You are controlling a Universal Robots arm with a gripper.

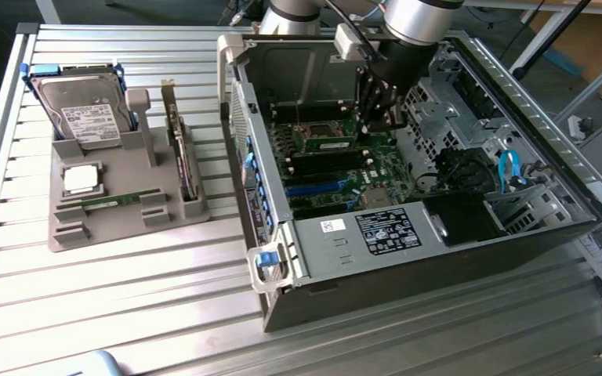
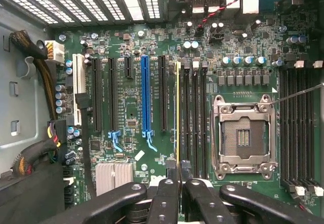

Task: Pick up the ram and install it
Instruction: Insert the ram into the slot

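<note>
Ram edge-on between fingertips of end effector, over motherboard slot

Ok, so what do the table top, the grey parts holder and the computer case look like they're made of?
Table top: bare metal, likely aluminium; ribbed silvery slats with dull glare.
Parts holder: matte grey plastic, probably; even colour, no shine, moulded slots.
Computer case: sheet steel, it seems; thin folded silvery panels, perforated.

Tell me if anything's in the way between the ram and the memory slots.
Nothing visible is. The ram, gripped near the middle by the gripper, stands edge-on in line beside the empty black memory slots, with nothing lying across them.
</note>
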